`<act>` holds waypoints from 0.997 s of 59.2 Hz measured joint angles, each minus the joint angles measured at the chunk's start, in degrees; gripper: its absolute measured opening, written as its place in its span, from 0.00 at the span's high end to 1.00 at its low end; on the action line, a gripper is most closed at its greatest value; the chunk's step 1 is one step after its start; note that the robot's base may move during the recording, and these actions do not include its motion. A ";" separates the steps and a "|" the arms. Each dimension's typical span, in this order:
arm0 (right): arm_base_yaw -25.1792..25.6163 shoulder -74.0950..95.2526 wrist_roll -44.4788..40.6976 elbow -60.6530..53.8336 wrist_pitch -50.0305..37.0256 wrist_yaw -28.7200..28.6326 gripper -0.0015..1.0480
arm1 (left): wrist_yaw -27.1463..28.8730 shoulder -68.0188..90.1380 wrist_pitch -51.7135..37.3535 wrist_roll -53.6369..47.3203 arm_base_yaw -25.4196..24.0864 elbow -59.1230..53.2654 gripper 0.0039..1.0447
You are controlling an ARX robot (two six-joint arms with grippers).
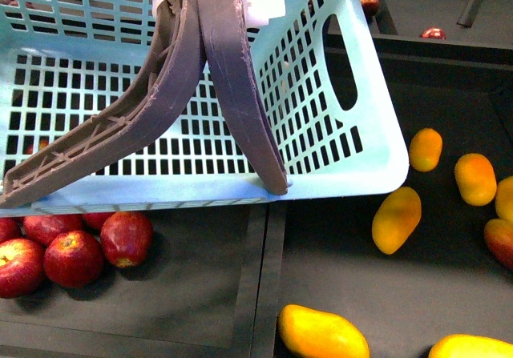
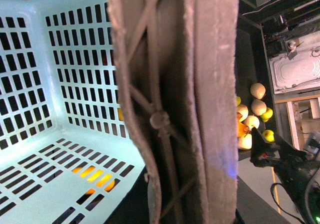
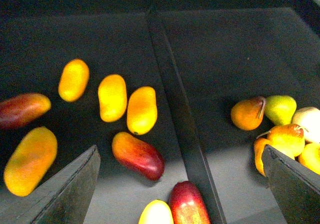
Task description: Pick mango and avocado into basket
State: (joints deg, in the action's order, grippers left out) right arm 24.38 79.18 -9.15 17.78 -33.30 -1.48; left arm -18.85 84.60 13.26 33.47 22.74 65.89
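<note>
Mango [image 3: 142, 109] lies with several others on the dark bin floor [image 3: 100, 33], below and clear of the right gripper [image 3: 180, 154], whose jaws stand wide and hold nothing. The basket [image 1: 377, 158] sits left of these mangoes, apparently raised over red apples [image 1: 72, 254]. The left jaws' state cannot be told, as the basket handles [image 2: 200, 83] fill that wrist view.

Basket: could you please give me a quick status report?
Right gripper open, empty, over the mangoes. Left gripper partly in view; basket handles raised, basket looks empty. No avocado visible.
</note>
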 joint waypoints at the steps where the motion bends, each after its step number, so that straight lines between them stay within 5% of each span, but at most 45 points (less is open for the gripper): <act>1: 0.13 1.09 -0.28 0.26 -0.42 -0.09 0.08 | -0.02 0.00 0.00 0.00 0.00 0.00 0.84; 23: -0.35 32.87 -4.35 9.81 -10.14 0.81 0.08 | -0.20 0.00 0.00 0.00 0.00 0.00 0.84; 59: -1.49 63.30 -0.48 24.48 -12.94 6.10 0.08 | -0.17 0.00 0.00 0.00 0.00 0.00 0.84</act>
State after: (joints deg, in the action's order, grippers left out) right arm 22.90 142.47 -9.63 42.26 -46.24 4.62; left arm -19.03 84.60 13.26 33.47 22.74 65.89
